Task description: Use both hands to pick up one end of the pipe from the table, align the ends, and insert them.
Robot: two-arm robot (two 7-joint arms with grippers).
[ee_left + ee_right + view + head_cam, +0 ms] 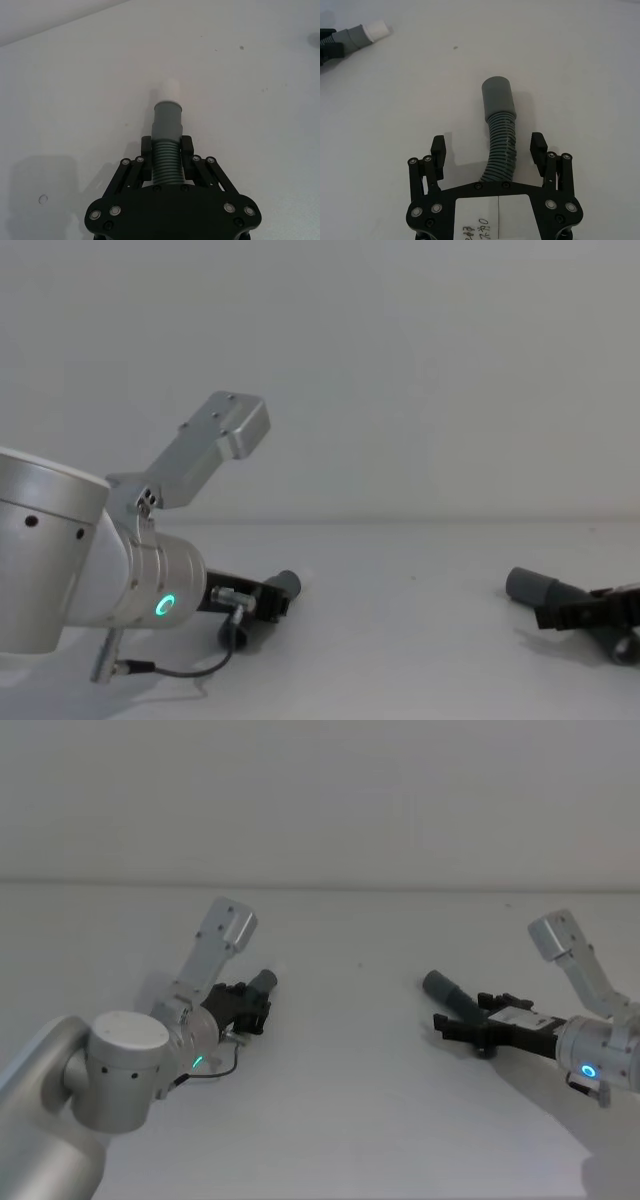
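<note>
On the left half of the table (350, 1110), the left gripper (166, 145) has its fingers (146, 148) pinched narrowly round the ribbed body of the shorter hose piece (166, 162), gripping it just behind its smooth grey cuff (167, 119). The white tip (170, 90) pokes out past the cuff toward the table's middle. The piece sits low over the table, and from here I cannot tell whether it touches the surface. The silver left arm (90, 570), its green light ring (163, 605) glowing, slopes down over the table's near left corner. On the table's right half, the right gripper (488, 141) is spread wide, one finger on each side of the longer hose piece (502, 150) and neither touching it, with bare table showing in both gaps. That piece lies flat on the table in a curve, its plain grey cuff (498, 97) also pointing toward the middle. The two cuffs are well apart, and the whole centre of the table between them is open and bare. Both pieces lie well short of the table's far edge, where it meets the pale wall (320, 800), and a broad strip of table lies open behind them.
</note>
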